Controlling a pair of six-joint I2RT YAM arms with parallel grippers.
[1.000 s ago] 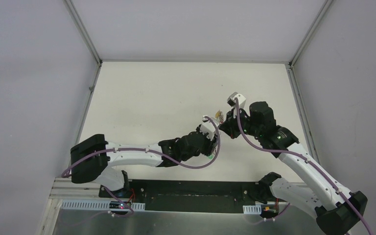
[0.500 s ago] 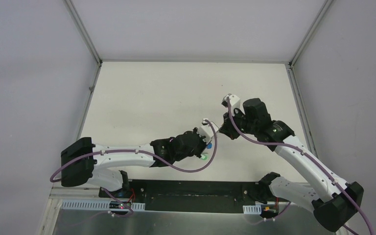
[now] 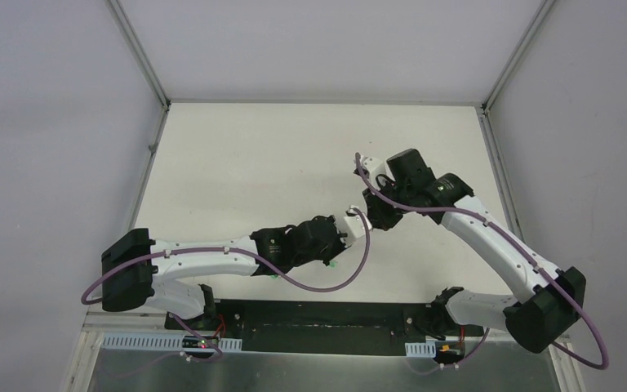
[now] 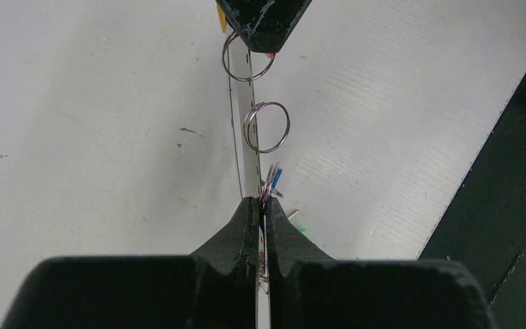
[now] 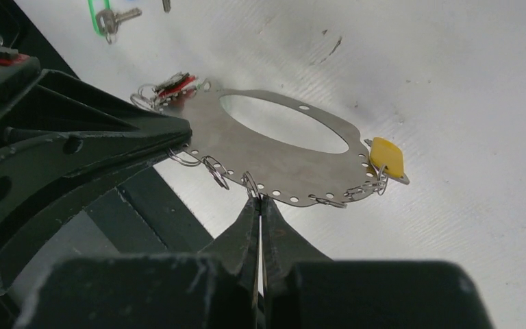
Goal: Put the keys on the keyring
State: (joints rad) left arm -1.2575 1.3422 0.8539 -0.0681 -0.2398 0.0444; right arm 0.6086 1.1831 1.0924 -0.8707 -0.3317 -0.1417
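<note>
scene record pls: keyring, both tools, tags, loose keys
keyring: flat metal plate with oval cut-out, small split rings along edge, held between both tools
left tool: shut on keyring edge
right tool: shut on keyring edge
tags on keyring: yellow tag, red tag
blue tag: at left tool's tips
green-tagged key: loose on table

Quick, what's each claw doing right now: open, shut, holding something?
Left gripper: shut, clamping one edge of the flat metal keyring.
Right gripper: shut, clamping the same keyring at another edge.
</note>
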